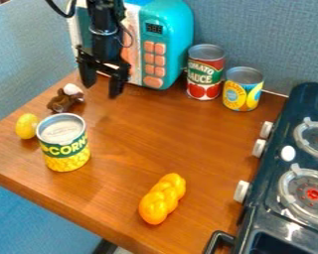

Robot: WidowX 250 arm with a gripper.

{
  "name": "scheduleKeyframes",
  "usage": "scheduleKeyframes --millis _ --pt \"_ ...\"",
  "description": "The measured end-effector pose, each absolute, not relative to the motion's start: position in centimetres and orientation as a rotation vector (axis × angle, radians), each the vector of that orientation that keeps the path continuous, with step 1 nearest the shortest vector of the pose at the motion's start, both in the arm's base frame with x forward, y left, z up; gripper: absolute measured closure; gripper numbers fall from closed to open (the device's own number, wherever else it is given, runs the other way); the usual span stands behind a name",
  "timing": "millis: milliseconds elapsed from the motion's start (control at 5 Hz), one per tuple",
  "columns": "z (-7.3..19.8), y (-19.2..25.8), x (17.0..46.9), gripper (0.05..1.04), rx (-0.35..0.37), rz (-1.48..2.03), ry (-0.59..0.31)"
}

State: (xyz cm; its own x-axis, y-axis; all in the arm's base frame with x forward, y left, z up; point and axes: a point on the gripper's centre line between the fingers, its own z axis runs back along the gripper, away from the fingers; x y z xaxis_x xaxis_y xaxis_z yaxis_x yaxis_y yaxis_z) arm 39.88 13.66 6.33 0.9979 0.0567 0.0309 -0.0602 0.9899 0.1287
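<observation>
Pincer (101, 91) over back L of table (131, 144), in front of toy microwave (174, 34); fingers spread, gap btwn, pointing down. Nearest small obj: brown toy (58, 102) w/ white end (72, 89), on table just L of & below pincer in view. Its long axis slants, white end to upper R, brown end to lower L; exact shape hard to make out.

Orange twisted toy (163, 198), nr front edge: lies flat, long axis lower L to upper R. Green-yellow can (63, 149) upright; hides part of yellow obj (26, 126) behind/L of it. Red can (205, 74) & yellow can (242, 89) upright, back, R of microwave. Arm (106, 27) covers part of microwave front; microwave top cut off by view edge. Toy stove (265, 198) at R, cut off by R & bottom edges; white knobs along its L side.

Labels: green-yellow can has big pale lettering, kernel pic below; red can has pale lettering, tomato pics; yellow can partly legible, blue patch. Microwave has dark display w/ digits, orange btns.
</observation>
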Motion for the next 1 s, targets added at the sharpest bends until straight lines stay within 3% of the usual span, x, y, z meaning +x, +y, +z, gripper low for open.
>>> scheduleKeyframes --millis 600,1000 --pt "6.6 15.4 38.2 0.083 0.192 0.130 0.058" --pt "7.3 18.1 37.2 0.083 0.162 0.175 0.060"
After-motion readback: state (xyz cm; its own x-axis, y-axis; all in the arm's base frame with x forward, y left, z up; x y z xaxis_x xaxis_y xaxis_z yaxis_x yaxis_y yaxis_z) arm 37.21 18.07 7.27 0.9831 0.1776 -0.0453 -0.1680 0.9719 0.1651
